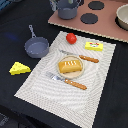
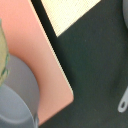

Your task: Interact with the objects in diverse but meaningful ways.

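In the exterior view a striped placemat carries the red tomato, the yellow butter block and the golden bread loaf, which sits on a small plate. To the exterior view's left, on the dark table, lie the holed cheese wedge and the grey long-handled saucepan. The wrist view shows a corner of the placemat and the tip of the saucepan handle. No gripper fingers show in either view.
A wooden-handled knife and fork flank the bread. A pink stove board with black burners lies at the back, bearing a grey pot. A bowl stands at the exterior view's far right.
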